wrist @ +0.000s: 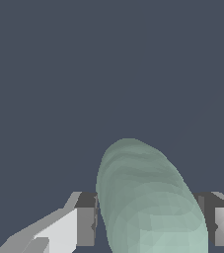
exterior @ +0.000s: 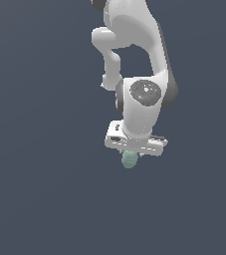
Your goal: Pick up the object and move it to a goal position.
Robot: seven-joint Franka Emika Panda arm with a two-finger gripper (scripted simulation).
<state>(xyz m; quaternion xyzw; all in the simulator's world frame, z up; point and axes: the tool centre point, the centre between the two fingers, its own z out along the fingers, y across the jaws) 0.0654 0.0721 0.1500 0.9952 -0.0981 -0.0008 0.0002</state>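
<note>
Object (exterior: pixel 129 160) is seen directly beneath the white gripper (exterior: pixel 132 154) in the exterior view, its pale mint-green rounded end protruding below the gripper body. Only this lower portion is exposed there; the upper part is hidden behind the gripper housing. The fingertips themselves are not resolved in that view.

In the wrist view the object (wrist: pixel 150 205) is recorded as an elongated, egg-shaped lump with a matte, faintly faceted surface, lying between the two fingers of the gripper (wrist: pixel 150 225). One finger (wrist: pixel 85 225) is seen against one flank of the object, with its dark pad meeting the object's edge. The other finger (wrist: pixel 213 222) is seen at the opposite flank, where a narrow dark strip lies next to the object's edge; contact on that side cannot be confirmed. The fingers are judged to be drawn in around the object, pinching it across its narrow width. The long axis of the object is tilted relative to the line between the fingers.

Arm (exterior: pixel 137 60) is seen descending from the upper edge of the exterior view, with the wrist folded above the gripper. Background (exterior: pixel 35 149) is a uniform dark blue-grey in both views; no surface edge, shadow or contact point under the object can be made out, so whether the object is resting or lifted cannot be told.
</note>
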